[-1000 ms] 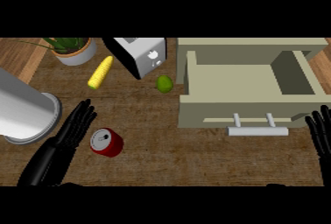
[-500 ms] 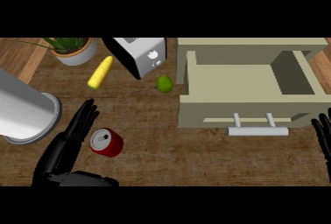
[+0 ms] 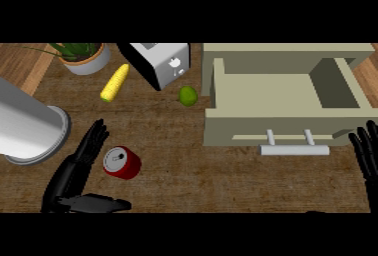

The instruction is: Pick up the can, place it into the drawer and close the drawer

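Fingers of the left hand (image 3: pixel 74 172) lie straight and slightly apart near the counter's (image 3: pixel 192 175) front-left corner, pointing away toward the far edge, with the thumb stretched out sideways along the front edge. They hold nothing. Just to the right of those fingers, close beside them, the red can (image 3: pixel 122 162) stands upright on the wooden top, its silver end up; whether a finger touches it cannot be told.

At the counter's right edge, toward the front, the right hand (image 3: pixel 365 152) shows only as straight, spread fingers pointing away, resting and holding nothing.

Farther in on the right stands the beige drawer (image 3: pixel 284 95), pulled open, its inside bare of the can. Its silver handle (image 3: pixel 294 148) sits on the front panel, facing the front edge, just left of the right hand's fingertips and apart from them.

Along the left edge, beyond the left hand, a large silver cylinder (image 3: pixel 26 130) stands upright, its rim near the fingertips.

Toward the middle, a green lime (image 3: pixel 188 95) rests just beside the drawer's left wall. Left of it a yellow corn cob (image 3: pixel 114 83) lies slanted. At the far edge a silver toaster (image 3: pixel 159 62) stands between the cob and the drawer, and a potted plant (image 3: pixel 83 56) sits near the far-left corner.
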Robot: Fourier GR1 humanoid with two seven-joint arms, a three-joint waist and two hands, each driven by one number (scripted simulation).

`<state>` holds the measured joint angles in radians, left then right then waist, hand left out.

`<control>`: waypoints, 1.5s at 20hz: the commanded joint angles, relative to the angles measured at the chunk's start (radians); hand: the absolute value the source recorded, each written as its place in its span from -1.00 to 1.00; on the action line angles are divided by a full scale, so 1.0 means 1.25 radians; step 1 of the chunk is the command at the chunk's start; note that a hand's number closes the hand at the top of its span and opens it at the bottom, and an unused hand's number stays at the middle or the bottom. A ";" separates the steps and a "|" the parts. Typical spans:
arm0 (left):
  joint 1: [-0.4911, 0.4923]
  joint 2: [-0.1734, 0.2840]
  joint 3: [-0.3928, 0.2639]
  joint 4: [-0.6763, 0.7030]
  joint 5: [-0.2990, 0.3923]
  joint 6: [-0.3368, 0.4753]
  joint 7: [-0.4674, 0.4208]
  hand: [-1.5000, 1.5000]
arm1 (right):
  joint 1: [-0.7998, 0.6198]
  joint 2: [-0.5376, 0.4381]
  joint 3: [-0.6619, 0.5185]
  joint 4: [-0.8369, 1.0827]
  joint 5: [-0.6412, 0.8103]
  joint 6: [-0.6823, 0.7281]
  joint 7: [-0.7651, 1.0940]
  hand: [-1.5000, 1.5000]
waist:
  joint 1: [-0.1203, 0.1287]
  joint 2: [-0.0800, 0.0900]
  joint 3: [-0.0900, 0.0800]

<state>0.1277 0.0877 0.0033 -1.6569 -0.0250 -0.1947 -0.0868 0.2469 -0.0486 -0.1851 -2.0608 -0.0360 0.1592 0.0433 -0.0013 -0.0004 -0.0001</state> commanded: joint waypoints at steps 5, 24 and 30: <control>0.034 0.038 0.037 0.087 -0.002 -0.055 -0.112 -1.00 | -0.016 0.009 -0.003 0.001 0.016 -0.002 0.013 -1.00 | 0.001 0.000 0.000; -0.080 0.058 0.109 0.388 -0.016 -0.067 -0.244 -1.00 | 0.003 -0.009 -0.058 -0.043 -0.038 0.040 0.037 -1.00 | -0.001 0.000 0.000; -0.129 0.033 0.097 0.417 -0.031 -0.029 -0.238 -1.00 | 0.052 0.010 -0.063 -0.009 -0.027 0.072 -0.063 -1.00 | -0.002 0.000 0.000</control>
<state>-0.0124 0.1380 0.1275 -1.1234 -0.0681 -0.2446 -0.4145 0.2783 -0.0297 -0.2347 -2.0791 -0.0515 0.2098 0.0096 -0.0037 -0.0003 -0.0002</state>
